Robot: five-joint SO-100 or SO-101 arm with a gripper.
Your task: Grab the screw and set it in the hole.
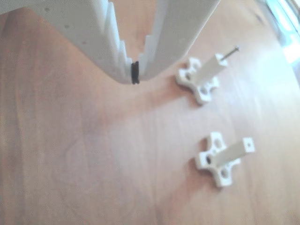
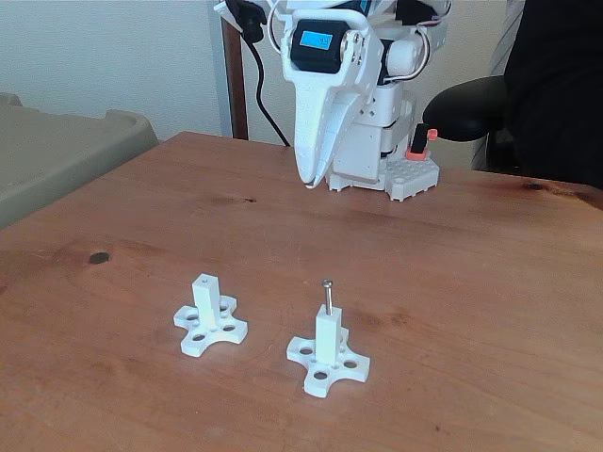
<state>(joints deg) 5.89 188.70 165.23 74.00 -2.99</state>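
Your gripper [image 2: 309,179] hangs above the wooden table [image 2: 490,282], close in front of the arm's white base [image 2: 377,160] and well behind both cross-shaped pieces. In the other view its two white serrated fingers [image 1: 117,51] meet at the tips [image 1: 135,75] on a thin black pad, with nothing held between them.

Take the right cross-shaped piece [image 2: 328,358] in the fixed view as your landmark. The screw [image 2: 327,295] stands upright in the hole on top of its square post [image 2: 327,334], head uppermost, most of the shank showing. In the other view the same screw [image 1: 230,52] projects from the end of the post [image 1: 213,65].

The second cross-shaped piece [image 2: 209,323] sits just left of the landmark, apart from it. The small hole [image 1: 249,146] in its post's end face is open.
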